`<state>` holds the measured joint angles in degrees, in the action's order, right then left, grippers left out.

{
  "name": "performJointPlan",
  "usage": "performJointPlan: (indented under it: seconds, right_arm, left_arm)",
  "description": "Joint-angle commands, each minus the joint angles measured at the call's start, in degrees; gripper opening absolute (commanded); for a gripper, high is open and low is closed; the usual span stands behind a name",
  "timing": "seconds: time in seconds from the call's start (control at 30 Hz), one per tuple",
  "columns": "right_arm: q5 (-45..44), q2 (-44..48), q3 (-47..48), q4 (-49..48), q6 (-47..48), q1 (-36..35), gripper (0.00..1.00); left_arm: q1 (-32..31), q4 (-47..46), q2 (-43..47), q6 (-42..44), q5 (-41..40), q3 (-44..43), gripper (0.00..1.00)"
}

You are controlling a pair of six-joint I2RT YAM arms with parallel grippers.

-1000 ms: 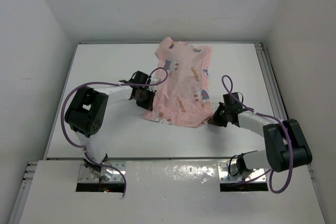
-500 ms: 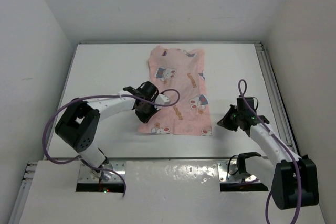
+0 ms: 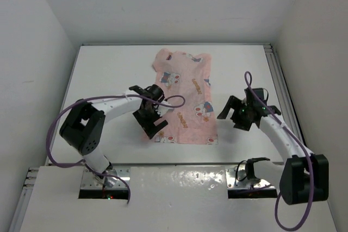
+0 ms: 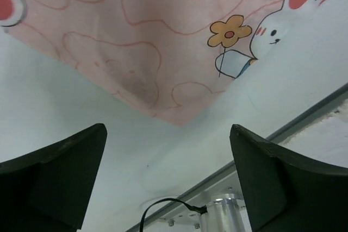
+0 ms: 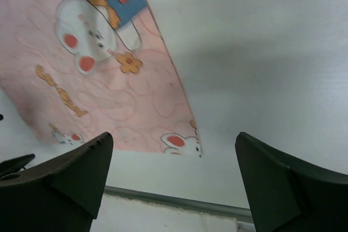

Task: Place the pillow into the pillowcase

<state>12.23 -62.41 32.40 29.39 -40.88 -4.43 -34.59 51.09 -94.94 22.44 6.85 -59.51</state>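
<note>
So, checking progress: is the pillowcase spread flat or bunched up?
Spread out: the pillowcase lies flat on the table, both near corners laid out.

place: robot lab cell — not a home | evidence: plain white walls point(image 3: 163, 4) boxing in a bare white table point(image 3: 109, 69) | two robot arms point(image 3: 87, 129) bolted to metal plates point(image 3: 120, 186) at its near edge — purple cables point(image 3: 48, 144) hanging loose

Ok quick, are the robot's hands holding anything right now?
Left gripper: open, holding nothing, by a near corner of the pillowcase.
Right gripper: open, holding nothing, by the other near corner.
</note>
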Motion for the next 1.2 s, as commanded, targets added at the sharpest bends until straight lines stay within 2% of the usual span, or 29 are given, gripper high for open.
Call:
performJointPlan:
  seconds: [0.0, 0.07, 0.13, 0.2, 0.33, 0.53, 0.77, 1.17]
  right_arm:
    - [0.4, -4.1, 9.2, 2.9, 5.4, 1.3, 0.93]
    - [-0.1, -6.4, 13.6, 5.0, 6.9, 2.3, 0.99]
    - [-1.0, -7.5, 16.1, 6.6, 7.8, 3.8, 0.99]
    - [-3.9, -8.5, 20.0, 8.0, 8.4, 4.1, 0.99]
    - [-12.0, -9.8, 25.2, 10.3, 8.5, 8.6, 0.99]
    - [-18.5, -11.4, 31.4, 15.4, 7.1, 11.4, 0.99]
    - [-18.7, -8.6, 29.2, 13.1, 6.2, 12.0, 0.99]
    - [-20.2, -4.6, 24.8, 11.0, 7.4, 12.3, 0.99]
  left_arm:
    - [1.9, 1.9, 3.3, -1.6, 1.2, -6.9, 0.96]
    - [5.7, 0.6, 4.7, -3.8, 0.8, -11.7, 1.0]
    - [11.2, -2.2, 6.4, -8.8, -0.3, -15.1, 1.0]
    - [15.3, -8.9, 7.7, -13.4, -1.6, -15.9, 1.0]
    - [27.5, -16.0, 8.9, -24.3, -2.6, -17.7, 1.0]
    - [39.5, -22.3, 12.3, -26.0, -10.0, -16.2, 1.0]
    - [42.1, -25.2, 15.3, -22.9, -14.3, -11.4, 1.0]
    - [42.6, -25.3, 15.9, -18.8, -15.9, -8.8, 1.0]
